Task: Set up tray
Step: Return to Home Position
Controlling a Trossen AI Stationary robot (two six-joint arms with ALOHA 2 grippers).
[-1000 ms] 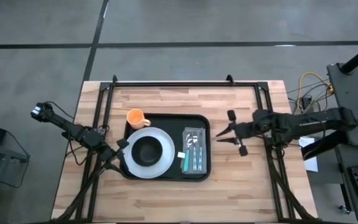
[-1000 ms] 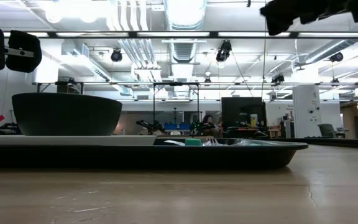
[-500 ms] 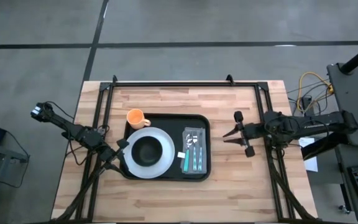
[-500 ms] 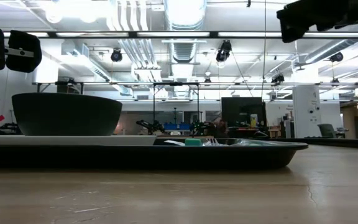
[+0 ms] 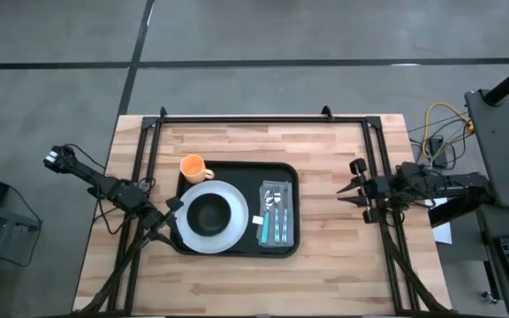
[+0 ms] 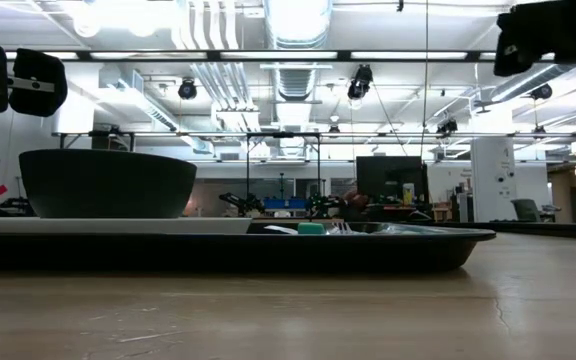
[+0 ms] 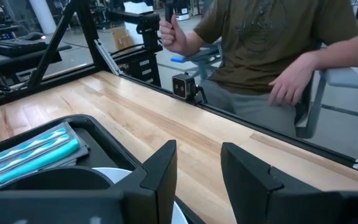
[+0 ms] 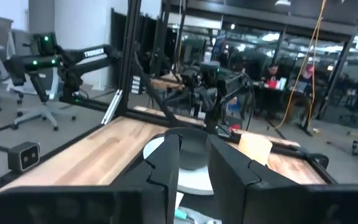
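Looking at this one, the setup seems basically done to me. The tray [image 5: 241, 170] sits flat on the table straight ahead of the right gripper [image 5: 346, 189], with a strip of bare wood between them. The left gripper [image 5: 173, 206] hangs right at the tray's opposite short end, just beside the white plate [image 5: 224, 235]. Both grippers are empty, fingers parted a little with nothing between them. The tray's long axis runs from one gripper toward the other, so each one faces a short end. The grey napkin [image 5: 277, 190] with the blue cutlery [image 5: 277, 226] on it takes the end nearer the right gripper, the pieces lying crosswise to the tray's length. The plate with the dark bowl [image 5: 208, 213] fills the end nearer the left gripper, and the orange cup [image 5: 193, 167] is tucked in that end's corner. My guess is each arm loaded the end it reaches best, and the right one hanging clear means nothing gets bumped.
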